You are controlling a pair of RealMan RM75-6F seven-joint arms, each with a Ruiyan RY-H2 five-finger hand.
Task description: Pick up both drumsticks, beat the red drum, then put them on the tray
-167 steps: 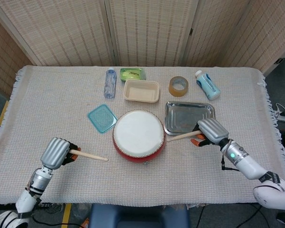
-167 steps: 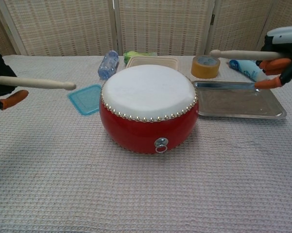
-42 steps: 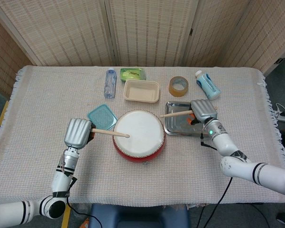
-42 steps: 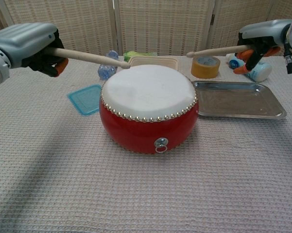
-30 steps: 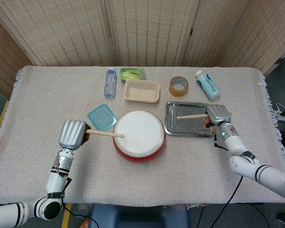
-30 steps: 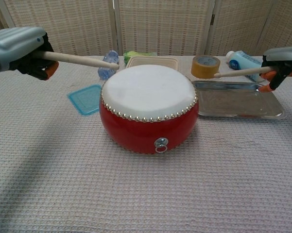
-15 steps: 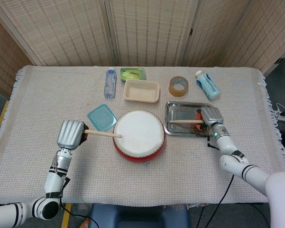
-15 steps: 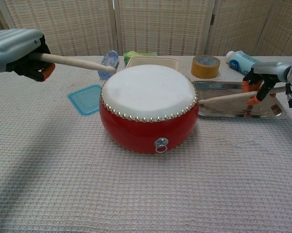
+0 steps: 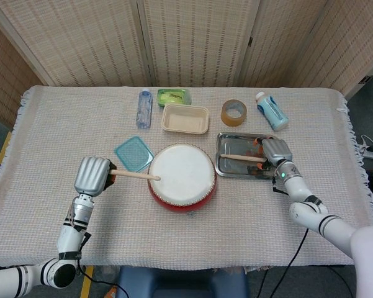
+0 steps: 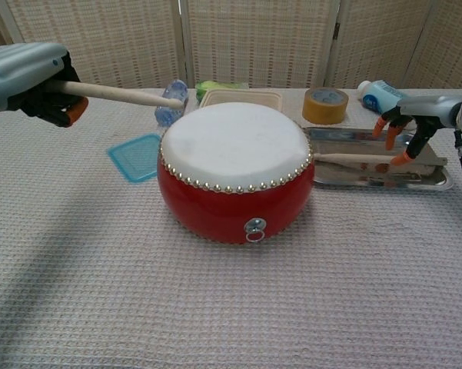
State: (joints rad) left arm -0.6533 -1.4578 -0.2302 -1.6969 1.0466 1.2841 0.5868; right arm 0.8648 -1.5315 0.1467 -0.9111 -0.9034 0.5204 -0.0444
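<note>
The red drum [image 9: 182, 177] [image 10: 234, 173] with its white skin stands mid-table. My left hand [image 9: 92, 176] [image 10: 27, 77] grips one drumstick [image 9: 133, 176] [image 10: 119, 94], held above the table with its tip at the drum's left rim. The other drumstick [image 9: 245, 157] [image 10: 369, 159] lies flat in the steel tray [image 9: 236, 146] [image 10: 353, 142] to the right of the drum. My right hand [image 9: 276, 151] [image 10: 403, 127] hovers over the stick's handle end with its fingers spread and nothing in them.
A teal lid [image 9: 134, 154] lies left of the drum. Along the back stand a water bottle [image 9: 144, 108], a green packet [image 9: 174, 96], a beige container [image 9: 185, 118], a tape roll [image 9: 234, 112] and a lotion bottle [image 9: 271, 111].
My right hand brought its drumstick down into the tray and spread its fingers, letting it go. My left hand drew its stick back slightly to the drum's left rim.
</note>
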